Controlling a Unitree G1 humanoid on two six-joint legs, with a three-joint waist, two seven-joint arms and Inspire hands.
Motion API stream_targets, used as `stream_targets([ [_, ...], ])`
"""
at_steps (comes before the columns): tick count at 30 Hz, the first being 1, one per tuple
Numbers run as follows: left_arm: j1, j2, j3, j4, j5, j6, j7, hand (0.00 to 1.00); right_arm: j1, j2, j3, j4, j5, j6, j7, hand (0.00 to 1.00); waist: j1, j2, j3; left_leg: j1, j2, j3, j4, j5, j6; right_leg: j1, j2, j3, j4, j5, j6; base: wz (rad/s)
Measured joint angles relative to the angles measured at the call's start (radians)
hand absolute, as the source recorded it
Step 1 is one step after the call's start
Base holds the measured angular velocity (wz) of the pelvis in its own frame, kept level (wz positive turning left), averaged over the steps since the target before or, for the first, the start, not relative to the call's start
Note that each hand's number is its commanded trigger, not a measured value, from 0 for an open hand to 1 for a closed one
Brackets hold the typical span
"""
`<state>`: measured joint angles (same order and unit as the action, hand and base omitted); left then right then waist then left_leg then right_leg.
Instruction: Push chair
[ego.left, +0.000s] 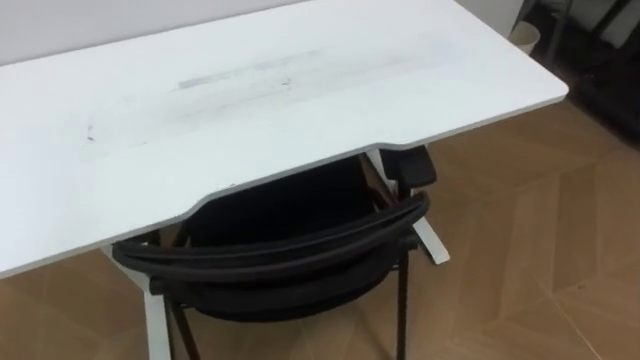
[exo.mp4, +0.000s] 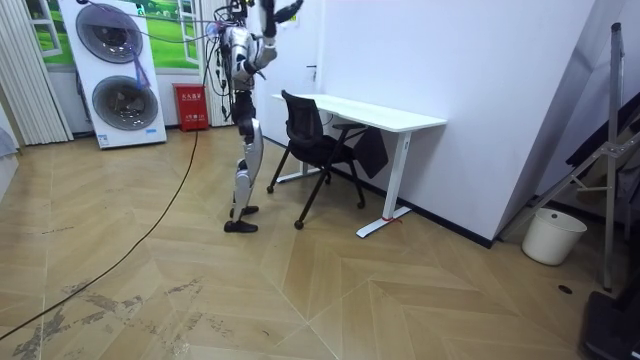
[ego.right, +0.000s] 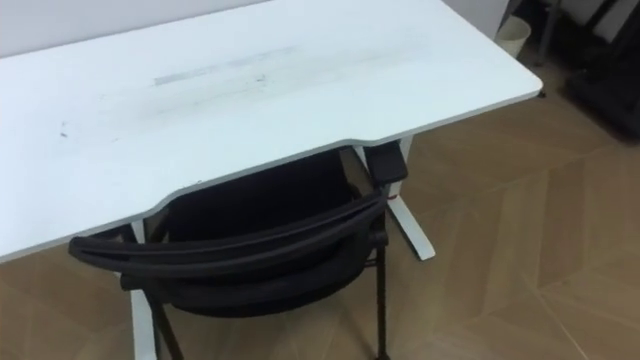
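White and smooth, the table (ego.left: 300, 110) runs across the eye views. Its matte top carries a grey scuffed streak (ego.left: 250, 72), and its front edge dips in a shallow curve between rounded corners. Below that curve sits the black chair (ego.left: 280, 255), with its seat tucked under the top and its thin, bowed backrest just outside the edge. One padded armrest (ego.left: 415, 165) lies close beneath the rim. To the right, a flat white table foot (ego.left: 432, 242) rests on herringbone wood floor (ego.left: 540, 230), which stays open as far as a pale bin (ego.left: 524, 36) in the far corner. In the room view the robot stands just behind the chair, robot hands (exo.mp4: 283, 11) lifted beside its head. I cannot tell whether they are apart or together.
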<state>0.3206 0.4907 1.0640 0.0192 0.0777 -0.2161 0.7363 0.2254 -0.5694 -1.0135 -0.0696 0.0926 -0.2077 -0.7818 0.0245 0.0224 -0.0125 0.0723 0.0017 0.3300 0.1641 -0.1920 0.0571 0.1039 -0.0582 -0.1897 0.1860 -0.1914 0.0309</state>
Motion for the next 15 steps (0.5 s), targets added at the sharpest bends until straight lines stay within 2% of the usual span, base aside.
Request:
stream_targets([
  [1, 0.024, -0.044, -0.008, 0.049, -0.09, 0.011, 0.025, 0.0, 0.046, 0.045, 0.002, 0.01, 0.08, 0.01, -0.015, 0.0, 0.0, 0.004, 0.001, -0.002, 0.0, 0.001, 0.003, -0.001, -0.001, -0.001, -0.001, -0.002, 0.0, -0.004, -0.004, -0.08],
  [2, 0.047, -0.087, -0.021, 0.114, -0.184, 0.027, 0.04, 0.0, 0.102, 0.107, 0.011, 0.03, 0.165, 0.021, -0.019, 0.0, 0.001, 0.002, -0.0011, -0.006, -0.002, 0.001, 0.004, -0.003, -0.002, -0.001, -0.003, -0.002, 0.0, -0.013, -0.009, -0.06],
  [3, 0.063, -0.11, -0.035, 0.154, -0.24, 0.036, 0.045, 0.0, 0.128, 0.14, 0.023, 0.046, 0.216, 0.031, -0.023, 0.0, 0.004, 0.002, -0.0012, -0.007, -0.002, 0.002, 0.006, -0.004, -0.003, -0.002, -0.005, -0.001, -0.001, -0.018, -0.012, -0.04],
  [5, 0.122, -0.19, -0.118, 0.34, -0.436, 0.074, 0.035, 0.0, 0.217, 0.251, 0.099, 0.179, 0.399, 0.075, -0.011, 0.0, 0.008, 0.006, -0.0022, -0.01, 0.001, 0.002, 0.014, -0.005, -0.005, -0.006, -0.008, 0.003, 0.004, -0.023, -0.015, -0.02],
  [6, 0.126, -0.209, -0.134, 0.387, -0.492, 0.082, 0.029, 0.0, 0.229, 0.279, 0.115, 0.22, 0.448, 0.085, -0.001, 0.0, 0.008, 0.006, -0.0022, -0.011, 0.002, 0.002, 0.017, -0.006, -0.005, -0.008, -0.01, 0.005, 0.006, -0.024, -0.016, 0.0],
  [7, 0.131, -0.248, -0.152, 0.48, -0.593, 0.092, 0.013, 0.0, 0.243, 0.326, 0.142, 0.315, 0.553, 0.101, 0.023, 0.0, 0.01, 0.006, -0.0024, -0.014, 0.003, 0.002, 0.021, -0.007, -0.007, -0.011, -0.009, 0.011, 0.009, -0.027, -0.016, 0.0],
  [8, 0.136, -0.28, -0.178, 0.585, -0.645, 0.095, -0.013, 0.0, 0.242, 0.354, 0.173, 0.446, 0.627, 0.105, 0.058, 0.0, 0.008, 0.007, -0.0027, -0.015, 0.004, 0.002, 0.021, -0.008, -0.009, -0.014, -0.008, 0.012, 0.012, -0.028, -0.017, 0.0],
  [9, 0.138, -0.294, -0.189, 0.638, -0.672, 0.096, -0.032, 0.0, 0.241, 0.366, 0.18, 0.514, 0.666, 0.109, 0.082, 0.0, 0.01, 0.007, -0.0029, -0.015, 0.004, 0.001, 0.022, -0.008, -0.009, -0.014, -0.009, 0.012, 0.013, -0.028, -0.017, 0.0],
  [11, 0.142, -0.329, -0.207, 0.876, -0.749, 0.101, -0.135, 0.0, 0.233, 0.404, 0.213, 0.771, 0.79, 0.117, 0.179, 0.0, 0.013, 0.005, -0.0061, -0.015, 0.003, 0.0, 0.023, -0.008, -0.009, -0.015, -0.011, 0.009, 0.017, -0.031, -0.018, 0.0],
  [12, 0.145, -0.338, -0.206, 0.927, -0.758, 0.103, -0.16, 0.0, 0.232, 0.412, 0.225, 0.835, 0.803, 0.119, 0.203, 0.0, 0.014, 0.004, -0.0069, -0.015, 0.003, 0.0, 0.024, -0.01, -0.009, -0.015, -0.012, 0.009, 0.019, -0.033, -0.018, 0.0],
  [13, 0.159, -0.362, -0.207, 1.011, -0.775, 0.107, -0.216, 0.0, 0.226, 0.421, 0.254, 0.947, 0.809, 0.126, 0.254, 0.0, 0.014, 0.003, -0.0077, -0.015, 0.003, -0.001, 0.026, -0.013, -0.012, -0.013, -0.012, 0.01, 0.019, -0.035, -0.017, 0.0],
  [14, 0.164, -0.379, -0.207, 1.099, -0.784, 0.122, -0.275, 0.0, 0.213, 0.424, 0.267, 1.053, 0.806, 0.137, 0.308, 0.0, 0.006, 0.004, -0.007, -0.017, 0.004, -0.002, 0.031, -0.019, -0.016, -0.012, -0.012, 0.008, 0.018, -0.036, -0.017, 0.0],
  [15, 0.163, -0.384, -0.208, 1.134, -0.783, 0.136, -0.304, 0.0, 0.208, 0.426, 0.274, 1.096, 0.799, 0.144, 0.334, 0.0, 0.004, 0.004, -0.0069, -0.021, 0.004, -0.006, 0.035, -0.021, -0.015, -0.012, -0.012, 0.007, 0.018, -0.036, -0.016, 0.1],
])
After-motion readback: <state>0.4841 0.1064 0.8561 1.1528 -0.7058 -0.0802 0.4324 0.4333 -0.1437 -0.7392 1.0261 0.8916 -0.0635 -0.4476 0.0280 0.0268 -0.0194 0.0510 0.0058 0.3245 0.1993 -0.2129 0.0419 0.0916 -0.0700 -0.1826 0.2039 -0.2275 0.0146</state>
